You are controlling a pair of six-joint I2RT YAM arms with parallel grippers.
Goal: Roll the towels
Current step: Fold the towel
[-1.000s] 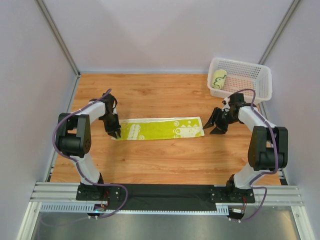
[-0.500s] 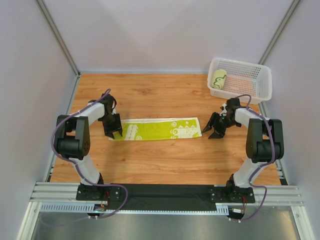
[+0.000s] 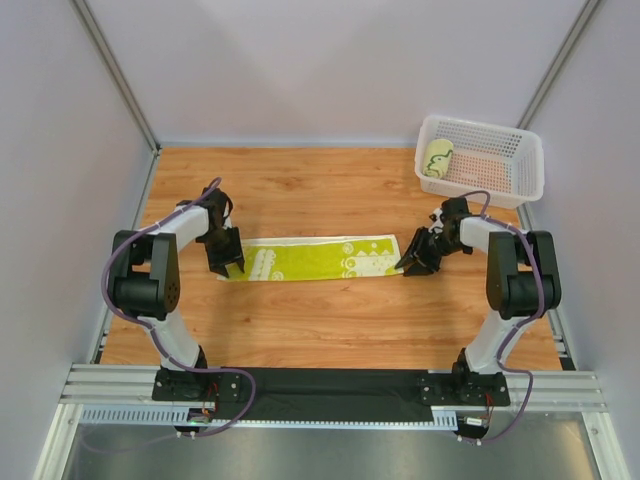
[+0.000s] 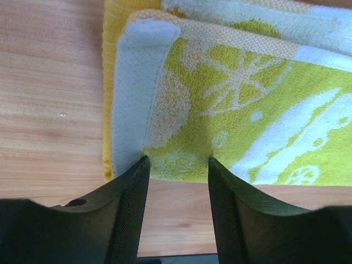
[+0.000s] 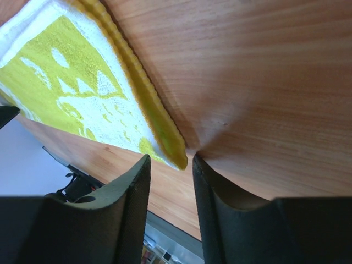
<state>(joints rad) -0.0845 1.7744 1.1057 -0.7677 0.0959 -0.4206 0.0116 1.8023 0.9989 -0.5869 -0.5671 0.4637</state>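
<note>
Shows a brown wood-grain table (image 3: 330, 320) boxed in by pale walls at left, right and back, with a metal rail (image 3: 330, 385) along the near edge. Leaves wide bare wood both near and far of the cloth. Gets tighter at the far right corner, where a white perforated plastic basket (image 3: 530, 170) sits with a rolled cream-and-green rolled towel (image 3: 437, 157) at its left end.

Finds a thin rectangular lime-green and cream-white flat towel (image 3: 315, 258) with yellow-orange end bands, stretched left to right across mid-table, well apart from the basket. Puts the black two-finger left end effector (image 3: 230, 266) at its left end and the black two-finger right end effector (image 3: 413, 263) at its right end.

From the left wrist, shows the left end effector spread, with fingertips (image 4: 137, 176) at the flat towel's near long edge just beside the left corner. Shows cloth in the gap and no pinch. Shows the left end folded over onto the print, cream hem on top.

From the right wrist, shows the right end effector parted by a narrow gap, with the flat towel's near right corner pointing into the mouth of that gap. Cannot tell whether the tips touch cloth. Shows bare wood past that corner.
</note>
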